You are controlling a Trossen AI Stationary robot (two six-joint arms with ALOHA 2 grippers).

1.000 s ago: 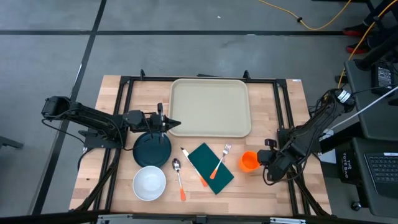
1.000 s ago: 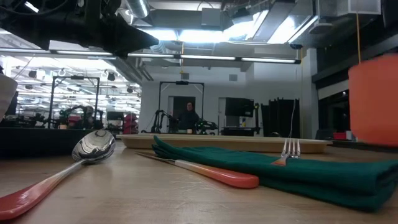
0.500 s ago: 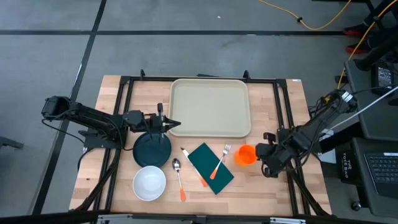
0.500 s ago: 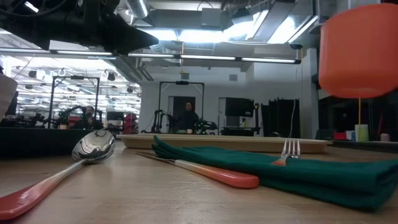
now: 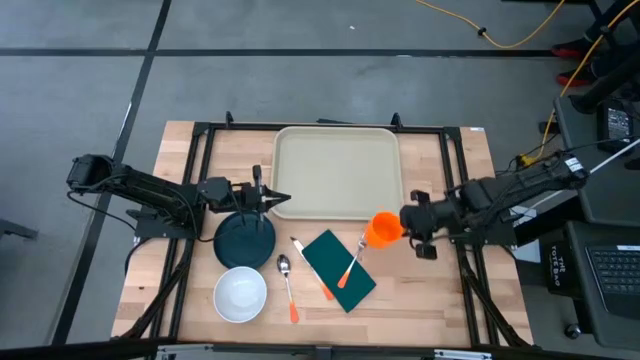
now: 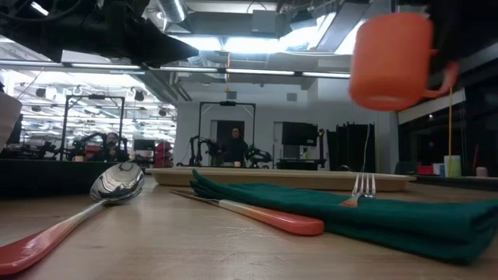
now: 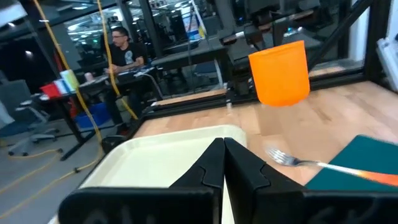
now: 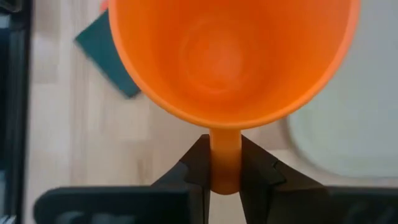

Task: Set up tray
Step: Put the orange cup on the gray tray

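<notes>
Right gripper (image 5: 403,222): orange cup (image 5: 382,228) at its tip. Beige tray (image 5: 338,172) beside it, toward the left gripper (image 5: 283,199). Green napkin (image 5: 338,270), fork (image 5: 353,259) near cup.

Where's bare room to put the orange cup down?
The tray is bare all over, and the right gripper holds the cup by its near right corner. Crowded: the strip nearer the camera, with plate, bowl, spoon and napkin.
</notes>
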